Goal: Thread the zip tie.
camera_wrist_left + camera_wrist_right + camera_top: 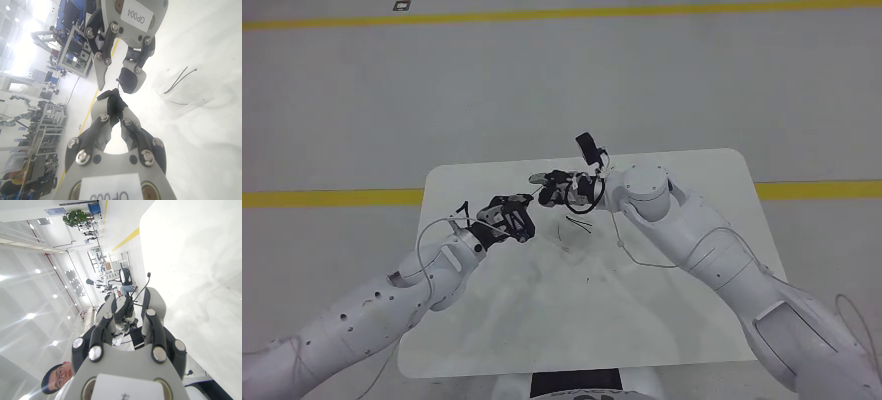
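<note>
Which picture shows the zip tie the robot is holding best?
The right wrist view. There the zip tie sticks out long and thin, with its little head easy to see. The left wrist view shows just a short black bit poking out of the left gripper, which pinches it. In the top view it is too small to pick out.

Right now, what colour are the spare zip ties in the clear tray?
The spare zip ties are black; the left wrist view shows them best.
</note>
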Robot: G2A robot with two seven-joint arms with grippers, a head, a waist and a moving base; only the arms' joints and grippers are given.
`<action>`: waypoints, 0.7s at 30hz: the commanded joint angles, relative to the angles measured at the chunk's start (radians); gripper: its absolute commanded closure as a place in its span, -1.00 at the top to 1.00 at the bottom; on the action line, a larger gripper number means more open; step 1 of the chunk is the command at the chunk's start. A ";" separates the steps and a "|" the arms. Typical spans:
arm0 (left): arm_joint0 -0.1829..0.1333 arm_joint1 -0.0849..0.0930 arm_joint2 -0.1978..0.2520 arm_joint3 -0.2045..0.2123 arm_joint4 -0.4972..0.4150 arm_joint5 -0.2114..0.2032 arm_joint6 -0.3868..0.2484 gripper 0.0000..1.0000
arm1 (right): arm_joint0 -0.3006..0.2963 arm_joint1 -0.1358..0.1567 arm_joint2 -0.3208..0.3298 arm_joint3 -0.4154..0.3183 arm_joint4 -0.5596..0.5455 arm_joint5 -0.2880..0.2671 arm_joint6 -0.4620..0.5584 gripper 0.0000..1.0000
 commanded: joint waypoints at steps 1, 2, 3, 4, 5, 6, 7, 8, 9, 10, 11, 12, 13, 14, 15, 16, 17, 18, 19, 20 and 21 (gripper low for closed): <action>0.003 0.002 -0.002 -0.003 0.000 0.001 -0.001 -1.00 | -0.003 0.001 0.005 -0.005 -0.003 0.000 -0.004 1.00; 0.005 0.003 -0.003 -0.005 0.000 0.001 -0.002 -1.00 | -0.004 0.002 0.008 -0.008 -0.005 0.000 -0.007 1.00; 0.006 0.004 -0.005 -0.006 0.000 0.001 -0.002 -1.00 | -0.007 0.003 0.012 -0.012 -0.007 0.000 -0.009 1.00; 0.007 0.005 -0.008 -0.009 0.000 0.003 -0.002 -1.00 | -0.009 0.005 0.016 -0.016 -0.009 0.000 -0.012 1.00; 0.010 0.007 -0.012 -0.013 0.000 0.005 -0.003 -1.00 | -0.013 0.007 0.021 -0.021 -0.015 0.000 -0.017 1.00; 0.014 0.008 -0.016 -0.017 0.000 0.009 -0.003 -1.00 | -0.016 0.008 0.026 -0.025 -0.020 0.000 -0.022 1.00; 0.020 0.009 -0.021 -0.023 -0.002 0.014 -0.004 -1.00 | -0.019 0.010 0.032 -0.031 -0.025 0.000 -0.028 1.00; 0.028 0.010 -0.031 -0.030 -0.010 0.018 -0.005 -1.00 | -0.024 0.013 0.041 -0.039 -0.035 0.000 -0.038 1.00; 0.035 0.011 -0.040 -0.036 -0.025 0.021 -0.004 -1.00 | -0.029 0.015 0.048 -0.046 -0.044 0.000 -0.046 1.00; 0.042 0.013 -0.051 -0.041 -0.048 0.022 -0.002 -1.00 | -0.036 0.017 0.057 -0.050 -0.049 0.000 -0.055 1.00; 0.050 0.014 -0.063 -0.045 -0.075 0.023 0.002 -1.00 | -0.043 0.020 0.064 -0.054 -0.053 0.000 -0.060 1.00; 0.060 0.017 -0.079 -0.051 -0.109 0.020 0.014 -1.00 | -0.050 0.023 0.073 -0.058 -0.060 0.000 -0.066 1.00; 0.067 0.020 -0.092 -0.053 -0.127 0.018 0.022 -1.00 | -0.055 0.025 0.080 -0.062 -0.065 0.000 -0.070 1.00; 0.075 0.023 -0.105 -0.055 -0.142 0.019 0.028 -1.00 | -0.060 0.027 0.086 -0.067 -0.069 0.000 -0.075 1.00; 0.087 0.027 -0.123 -0.060 -0.163 0.019 0.037 -1.00 | -0.066 0.029 0.095 -0.075 -0.076 0.000 -0.083 1.00; 0.097 0.030 -0.137 -0.065 -0.186 0.021 0.045 -1.00 | -0.071 0.031 0.102 -0.082 -0.083 0.000 -0.089 1.00; 0.107 0.034 -0.153 -0.070 -0.207 0.023 0.055 -1.00 | -0.076 0.032 0.110 -0.089 -0.088 0.000 -0.095 1.00; 0.116 0.037 -0.166 -0.074 -0.222 0.017 0.066 -1.00 | -0.076 0.032 0.110 -0.089 -0.088 0.000 -0.095 1.00; 0.128 0.043 -0.186 -0.076 -0.237 0.013 0.076 -1.00 | -0.076 0.032 0.110 -0.089 -0.088 0.000 -0.095 1.00; 0.138 0.046 -0.200 -0.079 -0.248 0.012 0.080 -1.00 | -0.076 0.032 0.110 -0.089 -0.088 0.000 -0.095 1.00; 0.152 0.051 -0.219 -0.085 -0.270 0.012 0.091 -1.00 | -0.076 0.032 0.110 -0.089 -0.088 0.000 -0.095 1.00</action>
